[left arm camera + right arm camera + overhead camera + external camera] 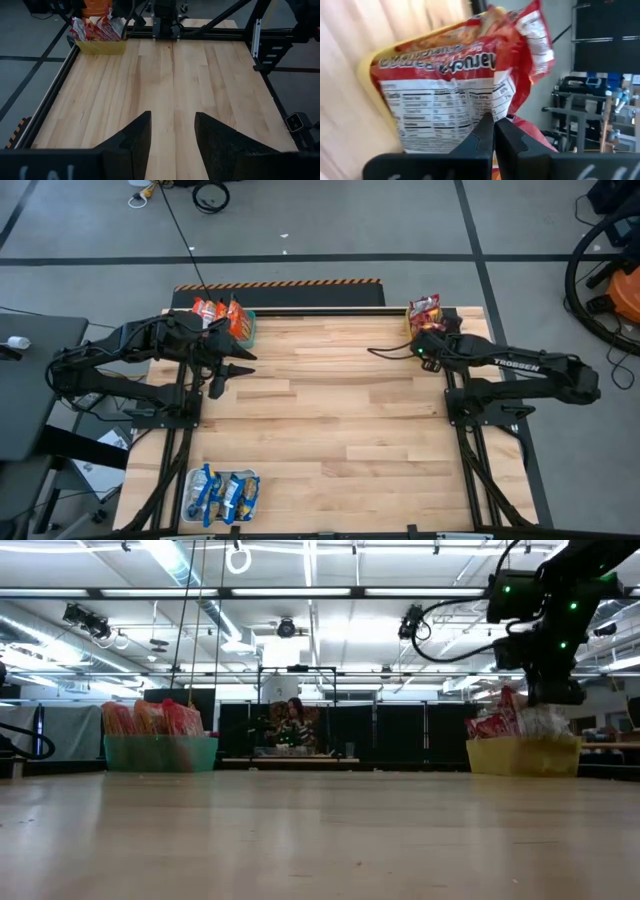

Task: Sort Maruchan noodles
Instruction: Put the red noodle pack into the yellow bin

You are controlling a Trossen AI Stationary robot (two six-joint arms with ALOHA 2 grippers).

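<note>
- right hand (494, 131) is over the yellow tray (447, 314) at the far right corner of the tabletop (340, 410), fingers pressed together, nothing pinched as far as I can see
- red-and-white noodle packets (460, 85) sit in that tray, orange ones (222, 312) in the teal tray (250, 327), blue ones (225, 492) in the near tray
- left hand (172, 137) hangs spread and empty
- packets look light, crinkly and slippery, brittle inside, so I'd pinch a sealed edge gently

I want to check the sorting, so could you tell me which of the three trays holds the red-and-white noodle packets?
The yellow tray at the table's far right corner, beside the right gripper; the teal tray holds orange packets, the white tray blue-and-yellow ones.
</note>
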